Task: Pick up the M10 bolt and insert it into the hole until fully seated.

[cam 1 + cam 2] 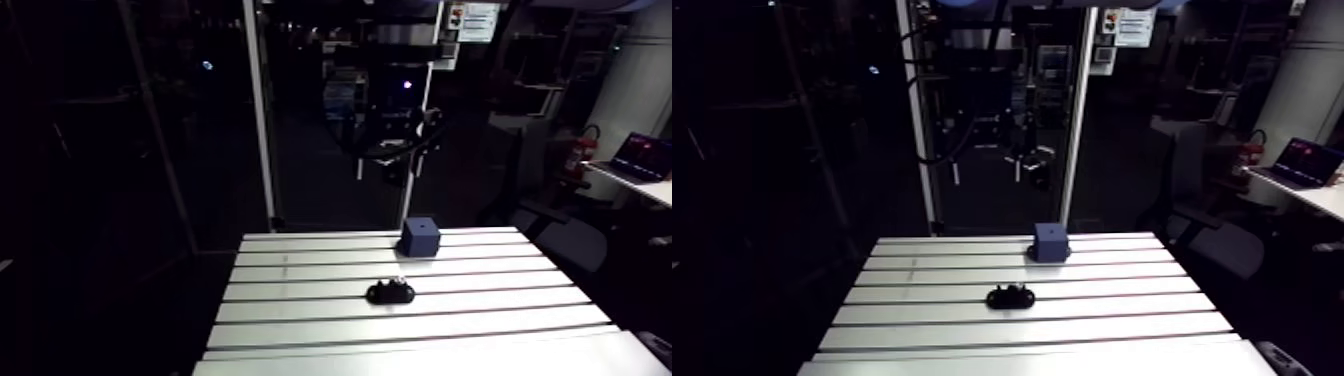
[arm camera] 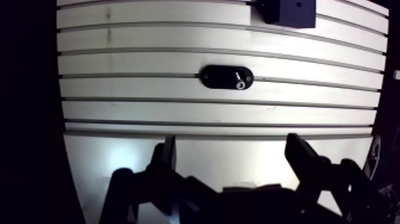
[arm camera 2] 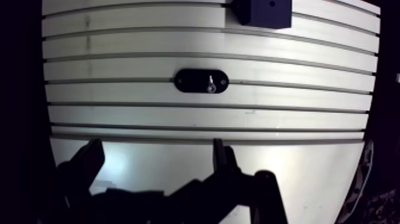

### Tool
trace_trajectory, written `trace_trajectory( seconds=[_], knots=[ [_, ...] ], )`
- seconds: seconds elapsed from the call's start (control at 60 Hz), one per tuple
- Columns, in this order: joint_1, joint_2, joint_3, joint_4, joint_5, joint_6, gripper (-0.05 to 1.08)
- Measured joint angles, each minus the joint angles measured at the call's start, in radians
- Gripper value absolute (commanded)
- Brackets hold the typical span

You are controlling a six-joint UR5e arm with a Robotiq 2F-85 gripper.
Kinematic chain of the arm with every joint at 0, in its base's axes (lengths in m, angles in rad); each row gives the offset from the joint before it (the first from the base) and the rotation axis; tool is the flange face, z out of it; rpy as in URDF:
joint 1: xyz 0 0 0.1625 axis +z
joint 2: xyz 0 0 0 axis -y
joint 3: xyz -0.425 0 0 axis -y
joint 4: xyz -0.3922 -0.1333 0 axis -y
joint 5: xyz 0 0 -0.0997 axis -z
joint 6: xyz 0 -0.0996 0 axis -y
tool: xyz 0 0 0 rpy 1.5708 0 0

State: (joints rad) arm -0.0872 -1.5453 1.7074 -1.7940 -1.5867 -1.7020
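Nearest to us, the claw hangs over the smooth near strip of the table. Its two dark fingers are spread wide with nothing between them, only bare aluminium showing in the gap. Ahead of the claw the table runs in pale metal bands divided by long, dark, straight slots. A few bands out, and slightly to one side of the gap between the fingers, lies a black oval holder with rounded ends, set across one slot. The M10 bolt sits in this holder toward one end, a small silvery piece catching the light. In the arm view it stands up from the holder's lumpy top. Nothing lies between the claw and the holder. Farther on, near the table's far edge and well apart from the holder, stands a dark blue block, square-cornered and matte. A small dark round spot shows on its upper face, too small for us to read.
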Motion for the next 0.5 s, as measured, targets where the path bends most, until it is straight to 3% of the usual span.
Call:
trace_trajectory(
  seconds=[0.217,0.5],
  knots=[
    [-0.05,-0.007,0.1,-0.154,0.005,-0.051,0.01],
    [-0.079,0.0,0.181,-0.268,0.023,-0.101,0.01]
  ],
)
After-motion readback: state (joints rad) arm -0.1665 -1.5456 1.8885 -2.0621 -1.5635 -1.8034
